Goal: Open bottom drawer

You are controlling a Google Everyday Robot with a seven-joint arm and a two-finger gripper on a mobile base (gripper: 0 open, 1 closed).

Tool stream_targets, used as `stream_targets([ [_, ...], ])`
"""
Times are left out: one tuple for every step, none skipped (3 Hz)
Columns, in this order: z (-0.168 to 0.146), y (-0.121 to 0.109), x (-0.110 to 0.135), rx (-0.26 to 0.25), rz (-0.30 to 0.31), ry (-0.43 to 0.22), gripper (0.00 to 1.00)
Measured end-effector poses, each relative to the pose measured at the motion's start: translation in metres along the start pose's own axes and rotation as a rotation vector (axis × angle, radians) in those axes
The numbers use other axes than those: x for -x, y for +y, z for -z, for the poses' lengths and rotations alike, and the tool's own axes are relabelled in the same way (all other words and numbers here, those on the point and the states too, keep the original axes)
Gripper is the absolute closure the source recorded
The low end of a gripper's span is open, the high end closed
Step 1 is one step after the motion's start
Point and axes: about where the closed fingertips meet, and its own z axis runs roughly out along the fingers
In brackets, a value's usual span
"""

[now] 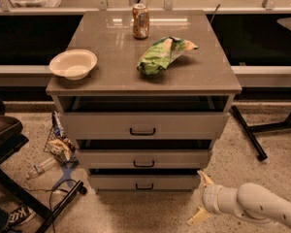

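The bottom drawer (144,182) is the lowest of three grey-beige drawers, with a low front panel and a small black bar handle (144,186) at its centre. It looks slightly pulled out, with a dark gap above it. My gripper (200,198) is low at the right of the cabinet, just beside the bottom drawer's right end, not touching the handle. Its two cream fingers (204,178) are spread apart, one up and one down, with nothing between them.
The middle drawer (143,158) and top drawer (143,125) sit above. On the cabinet top (111,76) are a white bowl (73,63), a soda can (140,21) and a green chip bag (164,54). Clutter (58,147) lies on the floor at left; a black leg (247,132) at right.
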Motion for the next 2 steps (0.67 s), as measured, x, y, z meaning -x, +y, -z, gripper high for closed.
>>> stream_targets([
  [-0.034, 0.006, -0.01, 0.042, -0.031, -0.041, 0.0],
  [-0.086, 0.005, -0.038, 0.075, -0.054, -0.053, 0.0],
])
